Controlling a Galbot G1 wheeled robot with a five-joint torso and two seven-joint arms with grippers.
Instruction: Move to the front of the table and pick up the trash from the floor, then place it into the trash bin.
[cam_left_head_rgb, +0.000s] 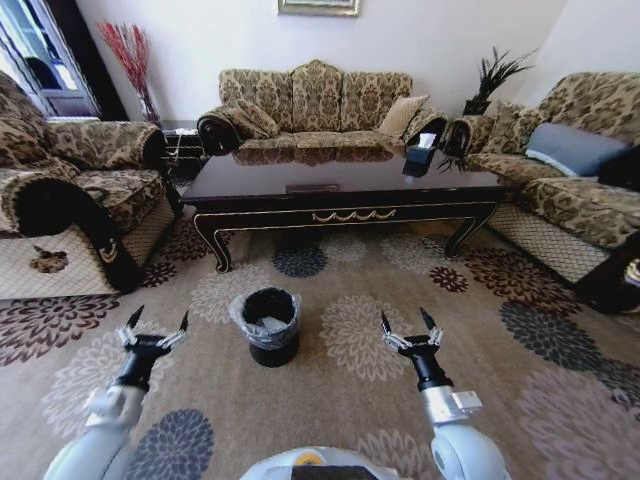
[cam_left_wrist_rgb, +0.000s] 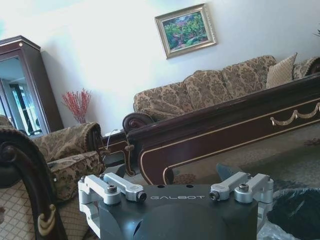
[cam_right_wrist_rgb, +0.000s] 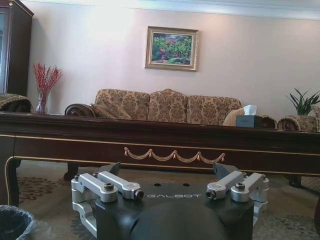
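Note:
The dark glossy table (cam_left_head_rgb: 340, 185) with gold scrollwork stands ahead of me, across the patterned carpet. The black trash bin (cam_left_head_rgb: 268, 325) with its liner bag sits on the carpet between my arms. A pale patch lies inside it, and I cannot tell what it is. The trash is out of view. My left gripper (cam_left_head_rgb: 155, 325) hovers open to the left of the bin with nothing in it. My right gripper (cam_left_head_rgb: 411, 322) hovers open to the bin's right, also holding nothing. The left wrist view has the left gripper (cam_left_wrist_rgb: 172, 172), the table (cam_left_wrist_rgb: 225, 127) and the bin (cam_left_wrist_rgb: 295, 212). The right wrist view has the right gripper (cam_right_wrist_rgb: 167, 170), the table (cam_right_wrist_rgb: 160, 135) and the bin (cam_right_wrist_rgb: 12, 222).
A floral sofa (cam_left_head_rgb: 315, 105) stands behind the table. An armchair (cam_left_head_rgb: 70, 195) is on the left and another sofa (cam_left_head_rgb: 575, 170) on the right. A tissue box (cam_left_head_rgb: 420, 155) rests on the table. Open carpet (cam_left_head_rgb: 350, 270) lies between me and the table.

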